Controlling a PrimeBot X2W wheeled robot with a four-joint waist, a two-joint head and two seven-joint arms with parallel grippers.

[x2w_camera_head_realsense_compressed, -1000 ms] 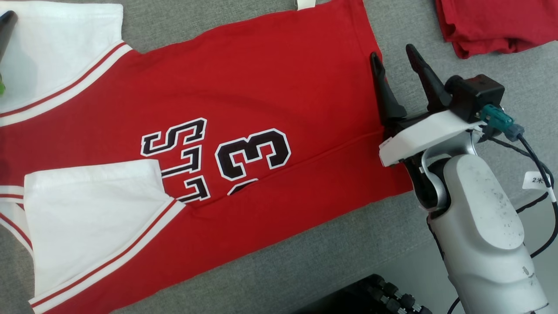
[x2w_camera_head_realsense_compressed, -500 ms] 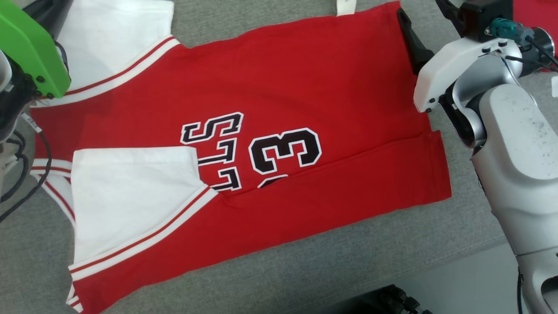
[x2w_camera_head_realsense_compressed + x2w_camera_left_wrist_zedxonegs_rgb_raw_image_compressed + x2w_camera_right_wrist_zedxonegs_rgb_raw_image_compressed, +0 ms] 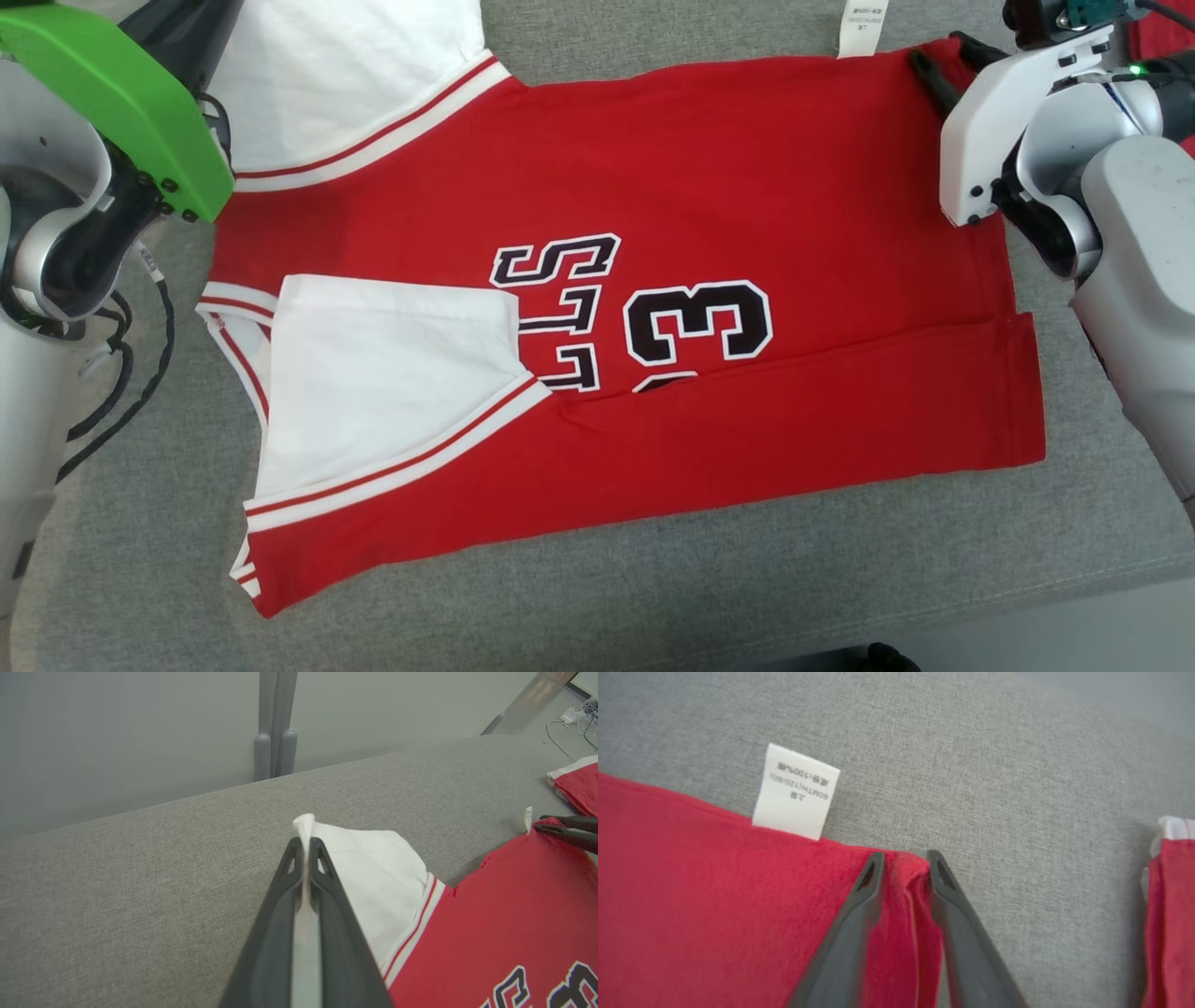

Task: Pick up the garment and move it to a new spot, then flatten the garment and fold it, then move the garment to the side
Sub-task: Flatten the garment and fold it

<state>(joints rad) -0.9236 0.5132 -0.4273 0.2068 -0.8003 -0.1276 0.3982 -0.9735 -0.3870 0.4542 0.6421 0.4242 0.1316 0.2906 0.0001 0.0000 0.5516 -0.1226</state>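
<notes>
The garment (image 3: 672, 177), a red jersey with white sleeves and black lettering and a black "3", lies spread on the grey cloth-covered table (image 3: 653, 597). One white sleeve is folded in over its front. In the left wrist view my left gripper (image 3: 304, 842) is shut on the edge of the other white sleeve (image 3: 373, 872), which is pinched up between its fingers. My right gripper (image 3: 906, 856) sits at the far corner of the red hem (image 3: 714, 905), and a ridge of red cloth is bunched between its two fingers. In the head view, the right gripper (image 3: 948, 58) is at the top right.
A white care label (image 3: 796, 791) sticks out from the hem just left of my right gripper. Another folded red garment (image 3: 1171, 914) lies further right. The table's near edge (image 3: 1074, 597) runs across the lower right, and a grey wall with a post (image 3: 275, 718) stands beyond its far edge.
The head camera has shifted, sliding the scene right. My left gripper closed on the white sleeve. My right gripper reached the hem's far corner and its fingers narrowed around the red cloth.
</notes>
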